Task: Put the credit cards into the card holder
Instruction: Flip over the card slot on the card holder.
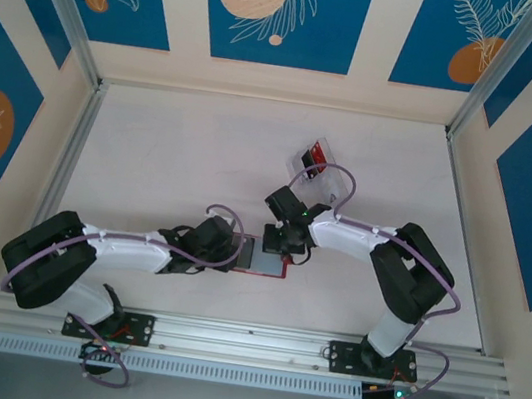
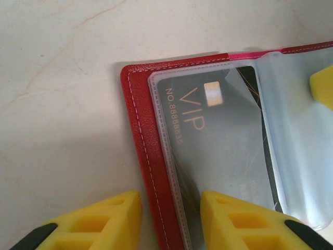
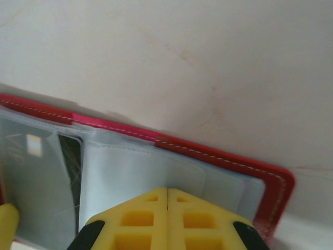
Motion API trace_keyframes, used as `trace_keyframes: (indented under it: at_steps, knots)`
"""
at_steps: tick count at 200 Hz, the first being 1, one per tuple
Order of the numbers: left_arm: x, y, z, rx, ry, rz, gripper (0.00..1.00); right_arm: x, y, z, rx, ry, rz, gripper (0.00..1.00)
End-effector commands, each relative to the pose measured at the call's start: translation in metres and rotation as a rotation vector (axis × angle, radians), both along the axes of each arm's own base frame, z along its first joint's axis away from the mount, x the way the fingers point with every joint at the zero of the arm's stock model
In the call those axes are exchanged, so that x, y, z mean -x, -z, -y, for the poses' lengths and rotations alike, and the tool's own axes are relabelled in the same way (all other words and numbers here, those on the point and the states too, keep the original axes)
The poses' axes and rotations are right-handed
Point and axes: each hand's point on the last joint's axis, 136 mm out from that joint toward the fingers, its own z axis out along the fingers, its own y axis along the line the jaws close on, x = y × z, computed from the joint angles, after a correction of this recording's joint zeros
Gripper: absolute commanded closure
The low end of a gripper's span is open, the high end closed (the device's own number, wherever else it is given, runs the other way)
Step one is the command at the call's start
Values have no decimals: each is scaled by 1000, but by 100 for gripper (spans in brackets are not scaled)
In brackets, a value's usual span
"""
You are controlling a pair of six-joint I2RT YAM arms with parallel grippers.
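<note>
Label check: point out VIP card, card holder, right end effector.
VIP card (image 2: pixel 208 156): left wrist view, card face.
card holder (image 2: pixel 152 172): left wrist view, red border.
right end effector (image 3: pixel 167 195): right wrist view, closed fingertips.

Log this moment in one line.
red leather-like folding card holder: open | black plastic VIP card: in clear sleeve | left gripper: open, straddles holder's edge | right gripper: shut, over sleeve

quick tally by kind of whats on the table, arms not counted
card holder: 1
clear tray: 1
cards I can tell apart: 2, the black VIP card in the holder, a red card in the tray
total: 4
</note>
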Motion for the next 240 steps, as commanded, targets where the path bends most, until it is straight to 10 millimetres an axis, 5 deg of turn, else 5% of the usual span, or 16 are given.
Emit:
trace_keyframes:
  at_steps: [1, 54, 130, 170, 240]
  knots:
    - [13, 15, -8, -71, 35, -49, 65, 13, 0, -21, -102, -53, -74, 100]
    - [13, 7, -7, -67, 50, -35, 63, 14, -15, -55, -338, -80, -137, 100]
    - [14, -22, -13, -53, 85, 34, 51, 9, -9, -70, -417, -72, -189, 100]
    - [26, -41, 2, 16, 226, 72, 43, 7, -2, -73, -417, -65, -208, 100]
    - [34, -37, 29, -28, 345, 129, 35, 5, 2, -74, -414, -60, -230, 100]
